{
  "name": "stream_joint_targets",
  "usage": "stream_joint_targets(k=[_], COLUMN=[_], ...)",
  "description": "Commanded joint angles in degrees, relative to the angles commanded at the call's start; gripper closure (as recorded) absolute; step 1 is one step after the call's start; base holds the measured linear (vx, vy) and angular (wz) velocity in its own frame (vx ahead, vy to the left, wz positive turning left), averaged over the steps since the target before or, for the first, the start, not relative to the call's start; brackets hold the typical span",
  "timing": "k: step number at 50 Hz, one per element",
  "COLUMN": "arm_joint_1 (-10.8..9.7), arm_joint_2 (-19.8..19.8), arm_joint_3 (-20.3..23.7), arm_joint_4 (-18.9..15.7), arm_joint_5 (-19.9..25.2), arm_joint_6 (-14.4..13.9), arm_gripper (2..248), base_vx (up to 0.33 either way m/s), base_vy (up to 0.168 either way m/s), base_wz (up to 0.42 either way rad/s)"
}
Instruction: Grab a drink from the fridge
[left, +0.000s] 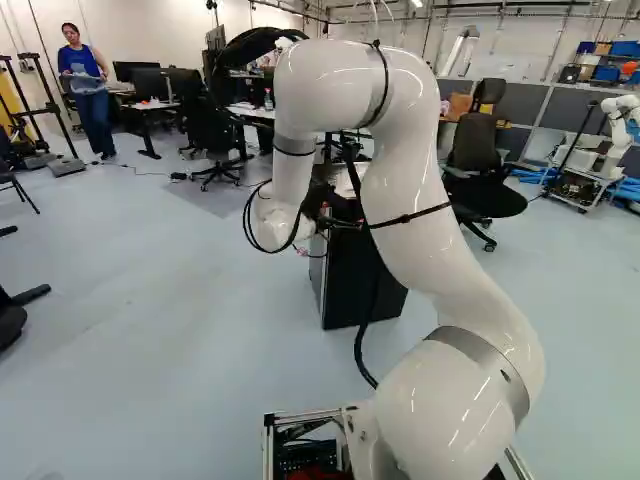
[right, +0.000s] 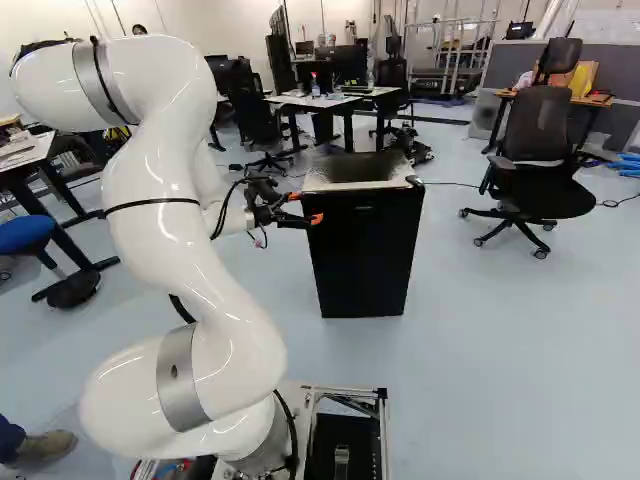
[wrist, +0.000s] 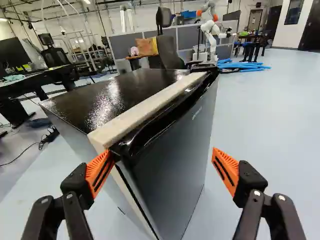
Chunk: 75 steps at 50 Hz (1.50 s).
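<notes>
Fridge (right: 362, 255): on the floor (right: 480, 300), ahead of the base, just right of the arm (right: 175, 225) in the right base view. Black door (wrist: 177, 145) faces the base; top (wrist: 125, 95) is glossy black with a pale strip (wrist: 150, 107) along its door edge.

Claw (right: 305, 208) is at the fridge's top front corner, the left one in the right base view. Wrist view: claw (wrist: 163, 154) fingers wide apart, nothing clamped. One orange pad (wrist: 99, 172) is right at that corner, by the end of the strip; can't tell if it's touching. The other pad (wrist: 226, 170) is out past the door, clear of it. Door edge lies between the two.

Arm bends over high, then drops to the corner, black cable (left: 366, 345) strapped along it.

Around: office chair (right: 535, 140) right of the fridge in the right base view. Desk (right: 345, 97) behind the fridge, bottle (right: 315, 86) on it toward the near edge. Wrist view, past the fridge's far end: grey divider (wrist: 125, 42), blue tubes (wrist: 245, 66) on the floor, another robot (wrist: 209, 31).
</notes>
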Motion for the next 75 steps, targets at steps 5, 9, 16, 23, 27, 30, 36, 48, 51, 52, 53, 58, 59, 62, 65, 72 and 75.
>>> stream_joint_targets(k=[5, 9, 16, 23, 27, 30, 36, 48, 51, 52, 53, 58, 59, 62, 65, 72, 75], arm_joint_1=[0.1, 0.3, 0.6, 0.9, 1.2, 1.3, 1.7, 2.5, 2.8, 2.8, 2.9, 3.2, 3.3, 3.6, 3.8, 4.3, 4.4], arm_joint_2=[0.3, 0.6, 1.2, 2.0, 2.4, 2.8, 3.5, 4.8, 5.0, 5.1, 5.1, 5.1, 5.1, 5.2, 5.2, 5.0, 4.8], arm_joint_3=[0.6, 1.1, 2.3, 3.6, 4.4, 5.0, 6.3, 8.8, 9.2, 9.3, 9.4, 9.4, 9.4, 9.4, 9.5, 9.1, 8.8], arm_joint_4=[0.2, 0.4, 0.8, 1.1, 1.4, 1.5, 1.9, 2.7, 2.9, 3.0, 3.0, 3.4, 3.5, 3.7, 3.9, 4.4, 4.6], arm_joint_5=[0.0, 0.0, 0.0, 0.0, 0.0, 0.0, 0.0, 0.0, 0.0, 0.0, 0.0, 0.0, 0.0, 0.0, 0.0, 0.0, 0.0], arm_joint_6=[0.0, 0.0, 0.0, 0.0, 0.0, 0.0, 0.0, 0.0, 0.0, 0.0, 0.0, 0.0, 0.0, 0.0, 0.0, 0.0, 0.0], arm_gripper=[3, 3, 3, 3, 3, 3, 3, 3, 3, 3, 3, 3, 3, 3, 3, 3, 3], base_vx=[0.000, 0.000, 0.000, 0.000, 0.000, 0.000, 0.000, 0.000, 0.000, 0.000, 0.000, 0.000, 0.000, 0.000, 0.000, 0.000, 0.000], base_vy=[0.000, 0.000, 0.000, 0.000, 0.000, 0.000, 0.000, 0.000, 0.000, 0.000, 0.000, 0.000, 0.000, 0.000, 0.000, 0.000, 0.000], base_wz=[0.000, 0.000, 0.000, 0.000, 0.000, 0.000, 0.000, 0.000, 0.000, 0.000, 0.000, 0.000, 0.000, 0.000, 0.000, 0.000, 0.000])
